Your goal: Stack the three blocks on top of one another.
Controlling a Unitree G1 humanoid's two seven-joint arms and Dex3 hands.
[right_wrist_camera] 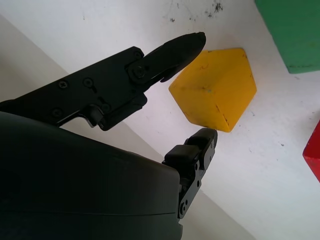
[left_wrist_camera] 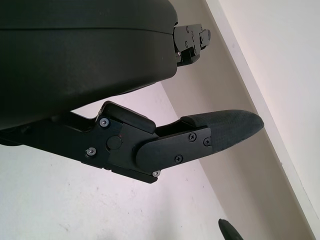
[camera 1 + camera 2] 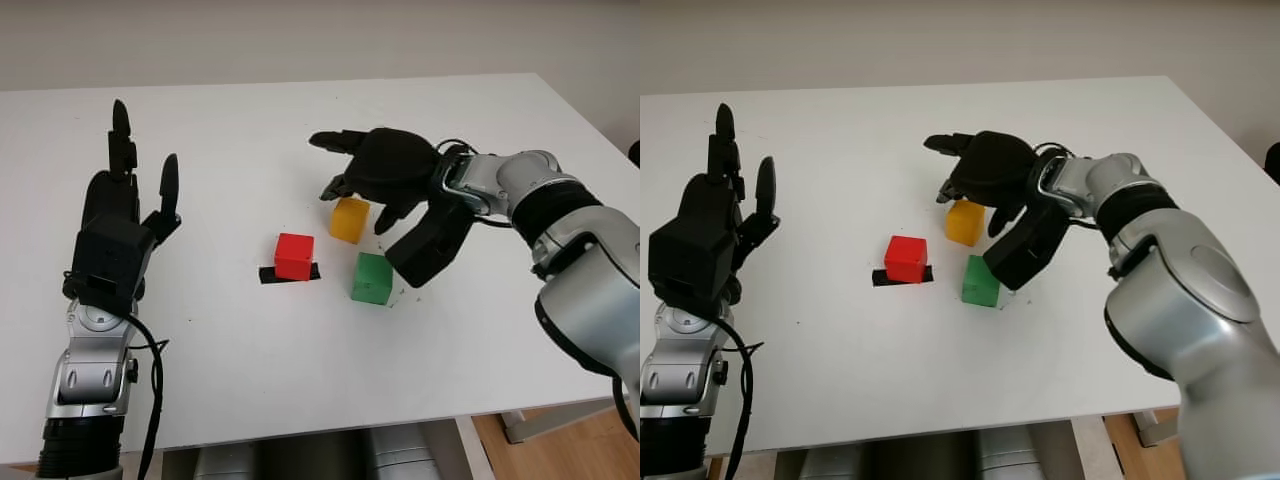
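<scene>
Three blocks sit apart on the white table (image 3: 300,380). The yellow block (image 3: 350,219) is farthest back, the red block (image 3: 294,255) stands on a strip of black tape (image 3: 268,275), and the green block (image 3: 373,278) is nearest the front. My right hand (image 3: 352,178) hovers over the yellow block, open, its fingers (image 1: 172,50) either side of the yellow block (image 1: 215,90) without touching it. My left hand (image 3: 130,190) is raised at the left of the table, open and holding nothing.
The table's front edge (image 3: 330,425) runs near the bottom of the eye views, and its right edge (image 3: 585,110) slants behind my right arm. A wall stands behind the table's far edge.
</scene>
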